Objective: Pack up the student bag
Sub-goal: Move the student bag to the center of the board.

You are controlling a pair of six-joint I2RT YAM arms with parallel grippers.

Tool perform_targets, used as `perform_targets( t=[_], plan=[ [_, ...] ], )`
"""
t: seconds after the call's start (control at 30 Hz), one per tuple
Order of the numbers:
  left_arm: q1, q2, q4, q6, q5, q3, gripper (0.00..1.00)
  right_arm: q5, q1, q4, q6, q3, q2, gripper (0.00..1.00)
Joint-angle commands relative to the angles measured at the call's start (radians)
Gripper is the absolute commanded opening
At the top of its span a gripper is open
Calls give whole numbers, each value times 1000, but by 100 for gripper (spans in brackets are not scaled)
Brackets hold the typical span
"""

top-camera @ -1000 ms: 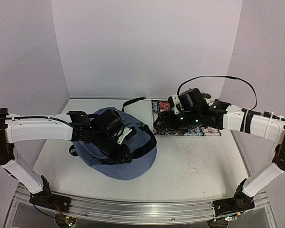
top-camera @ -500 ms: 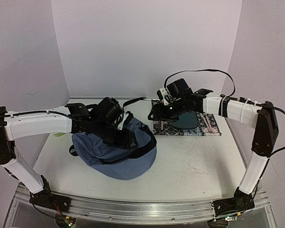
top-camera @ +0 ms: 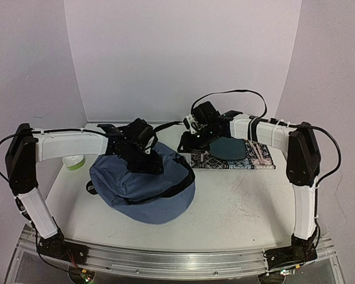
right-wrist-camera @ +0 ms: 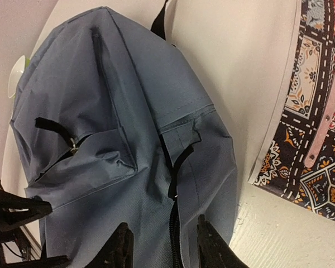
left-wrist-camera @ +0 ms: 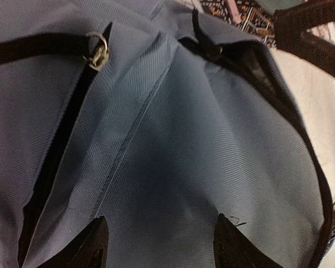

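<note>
- The large, soft slate-blue fabric backpack [top-camera: 145, 192] lies slumped on the left half of the white table [top-camera: 242, 207], right under my left arm. One of its black straps [top-camera: 165, 126] trails toward the back wall.
- My left gripper [left-wrist-camera: 163, 241] hangs over the top of the backpack. The jaws are spread wide and hold nothing, and only bare fabric shows between the tips. I cannot tell whether the tips touch the cloth.
- My judgement is that it sits there to pinch the fabric and hold the mouth up for loading.
- The metal ring zip pull [left-wrist-camera: 97, 49] rests at the head of the front pocket seam, which shows a dark gap lower down. A second dark opening runs along the upper right of the left wrist view.
- My right gripper [right-wrist-camera: 163, 250] has its jaws moderately apart and is empty. It looks down on the black main zipper [right-wrist-camera: 173, 223], hanging between the backpack and the goods.
- The goods sit on the right so that arm can fetch them: a flat dark teal plate [top-camera: 228, 148] on a colourful patterned mat [top-camera: 260, 158], and a thin pink strip [right-wrist-camera: 326, 120] lying on the mat.
- A small green-and-white object [top-camera: 74, 161] sits behind the left arm. I cannot identify it.
- Nothing is visibly packed yet, so I judge the task to be at an early stage.
</note>
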Motion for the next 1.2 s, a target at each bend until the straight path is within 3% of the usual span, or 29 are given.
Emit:
perform_targets(
  t=[0.0, 0.1, 0.13, 0.37, 0.57, 0.8, 1.17],
  plan=[
    [1, 15, 3, 61, 37, 30, 65, 38, 6, -86, 20, -4, 39, 25],
    [1, -2, 3, 81, 40, 6, 65, 33, 22, -87, 22, -66, 18, 2],
    [1, -7, 3, 86, 46, -2, 65, 36, 29, -87, 23, -86, 3, 0],
    [0, -41, 5, 98, 88, -52, 64, 28, 88, -87, 62, -270, -101, 0],
    [-15, -69, 7, 113, 134, -114, 64, 72, 104, -88, 92, -281, -171, 0],
    [-120, -60, 18, 98, 122, -145, 64, 109, 77, -90, 100, -99, -125, 22],
    [-203, -41, 22, 80, 107, -155, 64, 67, 22, -118, 129, 144, 95, 36]
  ],
)
